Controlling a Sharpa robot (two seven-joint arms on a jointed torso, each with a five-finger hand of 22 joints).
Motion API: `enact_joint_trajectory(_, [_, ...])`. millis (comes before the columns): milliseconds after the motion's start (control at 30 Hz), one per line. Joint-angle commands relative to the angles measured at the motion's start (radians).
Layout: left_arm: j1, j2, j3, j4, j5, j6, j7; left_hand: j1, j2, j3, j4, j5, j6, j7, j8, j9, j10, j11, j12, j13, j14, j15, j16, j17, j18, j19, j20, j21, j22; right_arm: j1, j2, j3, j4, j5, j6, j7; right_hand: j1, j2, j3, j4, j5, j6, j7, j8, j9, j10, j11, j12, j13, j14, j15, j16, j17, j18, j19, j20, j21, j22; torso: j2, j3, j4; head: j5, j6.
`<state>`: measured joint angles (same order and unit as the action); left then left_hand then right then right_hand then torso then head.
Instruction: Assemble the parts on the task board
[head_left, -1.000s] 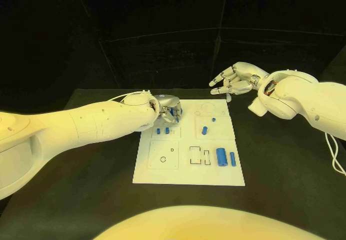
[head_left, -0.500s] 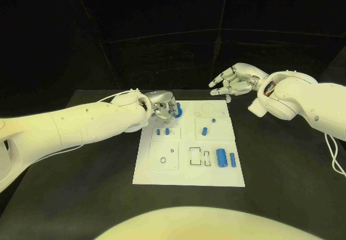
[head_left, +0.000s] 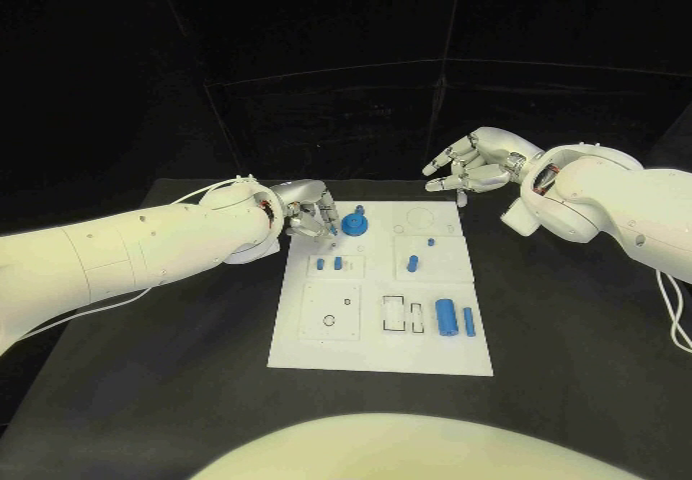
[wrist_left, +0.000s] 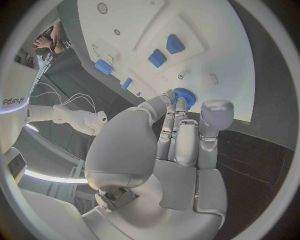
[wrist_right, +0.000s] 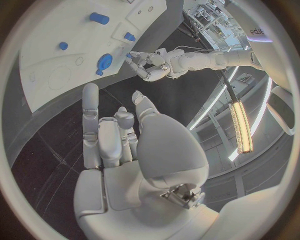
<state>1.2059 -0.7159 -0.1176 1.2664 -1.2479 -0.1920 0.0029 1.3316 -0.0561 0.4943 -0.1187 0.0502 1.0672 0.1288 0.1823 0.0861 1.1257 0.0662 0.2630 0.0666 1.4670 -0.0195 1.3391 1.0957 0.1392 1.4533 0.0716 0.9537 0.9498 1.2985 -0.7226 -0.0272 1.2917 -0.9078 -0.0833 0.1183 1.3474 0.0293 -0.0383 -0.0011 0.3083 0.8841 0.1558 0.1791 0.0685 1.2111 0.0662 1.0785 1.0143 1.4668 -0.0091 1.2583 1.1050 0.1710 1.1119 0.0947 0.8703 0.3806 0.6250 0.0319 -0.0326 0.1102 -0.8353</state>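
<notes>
The left robot hand (head_left: 310, 216) reaches in from the board's far left corner, fingers bunched and pointing down at the blue gear (head_left: 358, 221). In the head view the fingertips (wrist_left: 170, 98) lie just left of the gear, with a gap between. The gear lies flat in the far left part of the white board (head_left: 378, 355), a small blue piece beside its far edge. The left arm stretches low across the bench (head_left: 173, 330) from the left.

The right robot hand (head_left: 472, 165) hovers above the board's far right corner, released, holding nothing, fingers apart and loosely curved downward. Its arm bends in from the right.

On the board lie two small blue pegs (head_left: 329, 264), a short peg (head_left: 411, 264), a tiny one (head_left: 430, 240), a thick cylinder (head_left: 446, 316) and a thin pin (head_left: 467, 320) beside it.
</notes>
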Motion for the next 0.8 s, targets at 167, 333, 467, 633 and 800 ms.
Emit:
enact_joint_trajectory(167, [0.000, 0.022, 0.000, -0.037, 0.017, 0.066, -0.015, -0.009, -0.001, 0.006, 0.002, 0.001, 0.000, 0.006, -0.004, -0.001, 0.008, 0.001, -0.005, 0.001, 0.022, -0.003, 0.003, -0.001, -0.012, 0.007, -0.001, 0.004, 0.002, 0.002, 0.002, 0.001, -0.002, 0.001, 0.005, 0.009, 0.003, 0.011, 0.005, 0.002, 0.004, -0.005, 0.002, 0.007, 0.000, -0.003, 0.000, 0.000, 0.000, 0.004, -0.004, -0.003, 0.002, 0.014, 0.008, -0.002, -0.006, -0.002, 0.002, -0.0015, -0.0050, 0.007, -0.002])
enact_joint_trajectory(333, [-0.001, 0.034, 0.000, -0.055, 0.018, 0.084, -0.019, -0.011, -0.002, 0.005, 0.002, 0.001, 0.001, 0.006, -0.005, -0.001, 0.009, 0.001, -0.007, 0.001, 0.021, -0.003, 0.002, -0.004, -0.012, 0.007, 0.000, 0.003, 0.001, 0.002, 0.001, 0.001, -0.002, 0.000, 0.005, 0.009, 0.003, 0.011, 0.005, 0.002, 0.004, -0.005, 0.002, 0.007, 0.000, -0.003, 0.000, 0.000, 0.000, 0.004, -0.004, -0.003, 0.002, 0.014, 0.008, -0.002, -0.006, -0.002, 0.001, 0.0001, -0.0044, 0.008, -0.004])
enact_joint_trajectory(467, [-0.001, 0.039, -0.001, -0.063, 0.017, 0.092, -0.020, -0.011, -0.002, 0.005, 0.002, 0.001, 0.001, 0.006, -0.005, -0.001, 0.009, 0.001, -0.007, 0.001, 0.021, -0.003, 0.002, -0.004, -0.012, 0.007, 0.000, 0.003, 0.001, 0.002, 0.002, 0.001, -0.002, 0.000, 0.005, 0.009, 0.003, 0.011, 0.005, 0.002, 0.004, -0.005, 0.002, 0.007, 0.000, -0.003, 0.000, 0.000, 0.000, 0.004, -0.004, -0.003, 0.002, 0.014, 0.008, -0.002, -0.006, -0.002, 0.001, 0.0008, -0.0042, 0.007, -0.004])
enact_joint_trajectory(633, [-0.001, 0.045, -0.001, -0.067, 0.015, 0.109, -0.024, -0.012, -0.003, 0.005, 0.002, 0.001, 0.001, 0.006, -0.005, -0.001, 0.010, 0.000, -0.007, 0.001, 0.021, -0.003, 0.002, -0.004, -0.012, 0.007, 0.000, 0.003, 0.002, 0.002, 0.002, 0.001, -0.002, 0.000, 0.005, 0.009, 0.003, 0.011, 0.005, 0.002, 0.004, -0.005, 0.002, 0.007, 0.000, -0.003, 0.000, 0.000, 0.000, 0.004, -0.004, -0.003, 0.002, 0.014, 0.008, -0.002, -0.006, -0.002, 0.001, -0.0005, -0.0028, 0.007, -0.005])
enact_joint_trajectory(800, [-0.002, 0.047, -0.002, -0.066, 0.011, 0.132, -0.029, -0.012, -0.003, 0.005, 0.002, 0.001, 0.001, 0.006, -0.005, -0.001, 0.010, 0.000, -0.007, 0.001, 0.021, -0.003, 0.002, -0.004, -0.012, 0.007, 0.000, 0.003, 0.002, 0.002, 0.002, 0.001, -0.002, 0.000, 0.006, 0.009, 0.003, 0.011, 0.005, 0.002, 0.004, -0.005, 0.002, 0.007, 0.000, -0.003, 0.000, 0.000, 0.000, 0.004, -0.004, -0.003, 0.002, 0.014, 0.008, -0.002, -0.006, -0.002, 0.001, -0.0003, -0.0041, 0.007, -0.005])
